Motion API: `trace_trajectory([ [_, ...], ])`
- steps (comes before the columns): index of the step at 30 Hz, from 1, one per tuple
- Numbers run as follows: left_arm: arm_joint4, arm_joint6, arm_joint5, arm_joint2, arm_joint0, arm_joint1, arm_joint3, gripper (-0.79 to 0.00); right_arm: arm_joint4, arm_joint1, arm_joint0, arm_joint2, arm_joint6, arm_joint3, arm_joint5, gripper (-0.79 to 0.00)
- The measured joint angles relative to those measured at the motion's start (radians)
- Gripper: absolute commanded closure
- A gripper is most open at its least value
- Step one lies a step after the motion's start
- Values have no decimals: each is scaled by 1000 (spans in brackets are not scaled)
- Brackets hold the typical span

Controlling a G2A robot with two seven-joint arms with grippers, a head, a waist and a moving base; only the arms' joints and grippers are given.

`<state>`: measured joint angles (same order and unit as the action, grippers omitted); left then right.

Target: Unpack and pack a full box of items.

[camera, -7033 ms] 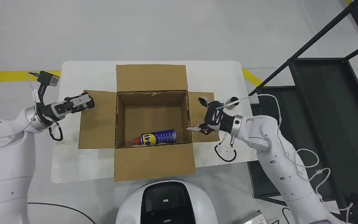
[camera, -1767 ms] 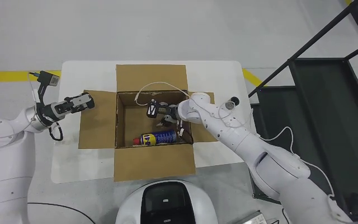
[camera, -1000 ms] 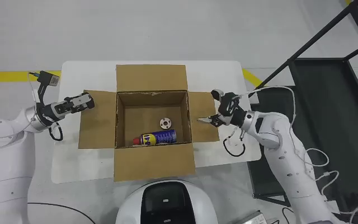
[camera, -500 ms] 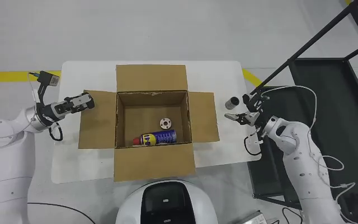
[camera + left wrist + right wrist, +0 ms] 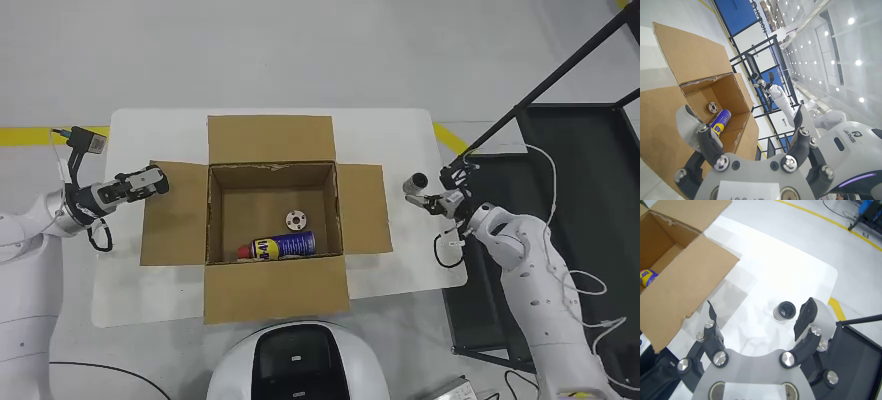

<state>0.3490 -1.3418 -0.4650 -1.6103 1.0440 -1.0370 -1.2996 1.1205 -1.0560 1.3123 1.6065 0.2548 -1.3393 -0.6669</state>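
Observation:
An open cardboard box (image 5: 362, 208) stands mid-table with its flaps spread. On its floor lie a blue and yellow spray can (image 5: 283, 245) (image 5: 721, 123) and a small metal flange (image 5: 295, 218) (image 5: 712, 107). A short metal cylinder (image 5: 414, 184) (image 5: 784, 312) stands on the white table right of the box. My right gripper (image 5: 427, 199) (image 5: 761, 309) hangs open just over it, the cylinder between the fingers and close to one pad (image 5: 805, 315). My left gripper (image 5: 150, 182) (image 5: 742, 115) is open and holds nothing, above the box's left flap.
The white table (image 5: 400, 270) ends just right of the cylinder. Beyond that edge stands a black metal rack (image 5: 560, 170). Yellow floor tape (image 5: 450, 135) runs past the table on both sides.
My right arm put the flange in the box, drew back out to the right, and now hangs by the cylinder near the table's right edge. The left arm has not moved.

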Motion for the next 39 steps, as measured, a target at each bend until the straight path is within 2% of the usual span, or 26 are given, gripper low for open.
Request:
trace_trajectory([
  [5,0,0,0,0,0,0,0,-785,10,-12,-149,-80,48,210,41,-785],
  [11,0,0,0,0,0,0,0,-785,42,-27,-281,-160,13,423,50,-785],
  [19,0,0,0,0,0,0,0,-785,67,-49,-396,-243,-38,615,38,-785],
  [24,0,0,0,0,0,0,0,-785,103,-64,-453,-290,-65,696,71,-785],
  [25,0,0,0,0,0,0,0,-785,108,-66,-460,-298,-71,705,78,-628],
  [27,0,0,0,0,0,0,0,-785,117,-73,-474,-317,-78,725,86,-111],
  [28,0,0,0,0,0,0,0,-785,119,-75,-480,-324,-81,733,88,0],
  [39,0,0,0,0,0,0,0,-785,109,-93,-530,-365,-132,821,56,0],
])
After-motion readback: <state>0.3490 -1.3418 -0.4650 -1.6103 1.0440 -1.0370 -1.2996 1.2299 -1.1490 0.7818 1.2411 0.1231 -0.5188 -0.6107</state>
